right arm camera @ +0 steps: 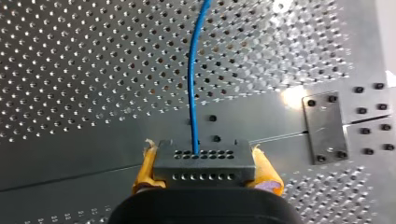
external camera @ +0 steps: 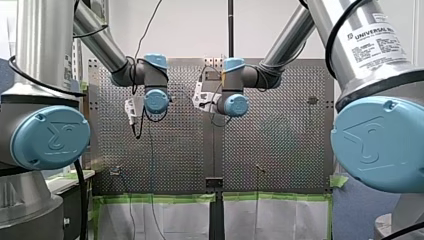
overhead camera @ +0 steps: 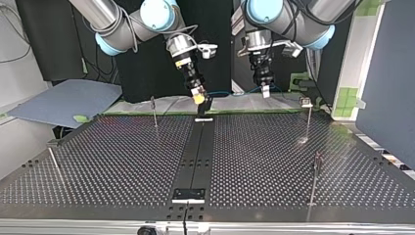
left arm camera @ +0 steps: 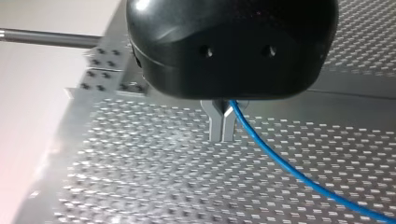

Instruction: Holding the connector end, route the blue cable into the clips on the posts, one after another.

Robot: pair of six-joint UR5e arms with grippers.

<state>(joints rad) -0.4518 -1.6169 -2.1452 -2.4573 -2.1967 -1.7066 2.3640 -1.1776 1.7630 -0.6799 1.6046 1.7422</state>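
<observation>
Right end effector clamped on the dark connector, blue cable running ahead over the tabletop; left end effector pinched on the cable, which trails away beside it.

the table is a dark perforated plate, with a plain strip running down its middle from the far edge to the near edge in the top view. a small bolted plate sits at the strip's near end. a thin post stands near the far edge, left of the strip. a second post leans at the left edge. a third post by the far right corner carries a clip. a fourth post stands near the right edge, closer to the near corner. in the front view, green tape lines the table's lower edge.
</observation>
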